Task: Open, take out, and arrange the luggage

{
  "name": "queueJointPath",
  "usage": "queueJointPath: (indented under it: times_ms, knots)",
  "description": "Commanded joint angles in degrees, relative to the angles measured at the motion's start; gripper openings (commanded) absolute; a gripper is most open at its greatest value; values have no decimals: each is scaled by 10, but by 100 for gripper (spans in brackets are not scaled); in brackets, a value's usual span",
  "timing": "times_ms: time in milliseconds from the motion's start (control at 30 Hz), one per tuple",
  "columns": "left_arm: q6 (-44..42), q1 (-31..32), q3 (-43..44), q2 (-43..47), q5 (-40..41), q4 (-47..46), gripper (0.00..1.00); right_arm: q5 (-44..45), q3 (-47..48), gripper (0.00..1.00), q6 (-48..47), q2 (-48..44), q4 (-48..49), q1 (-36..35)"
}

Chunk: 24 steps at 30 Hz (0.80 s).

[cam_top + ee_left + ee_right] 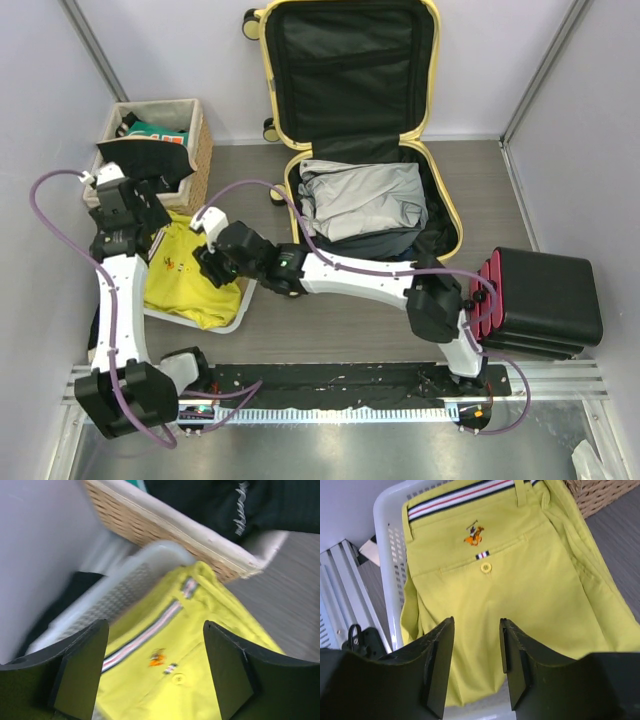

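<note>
The pale-yellow luggage lies open at the back, its lid leaning on the wall. A folded grey garment lies in the lower half. Yellow trousers lie in a white plastic basket at the left. My right gripper hangs over the trousers. In the right wrist view it is open and empty. My left gripper is above the trousers' waistband. In the left wrist view it is wide open and empty.
A wicker basket holding a black garment stands behind the white basket. It also shows in the left wrist view. A black hard case with a red edge stands at the right. Walls close in both sides.
</note>
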State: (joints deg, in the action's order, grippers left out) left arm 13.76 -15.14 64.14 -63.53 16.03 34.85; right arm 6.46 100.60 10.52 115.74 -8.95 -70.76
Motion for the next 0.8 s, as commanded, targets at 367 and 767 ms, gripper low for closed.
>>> queueJointPath:
  times_ms: [367, 767]
  knots:
    - [194, -3, -247, -119, -122, -282, 80, -15, 91, 55, 32, 192, -1, 35]
    - [126, -2, -93, 55, -136, -128, 90, -57, 55, 69, -63, -5, -5, 34]
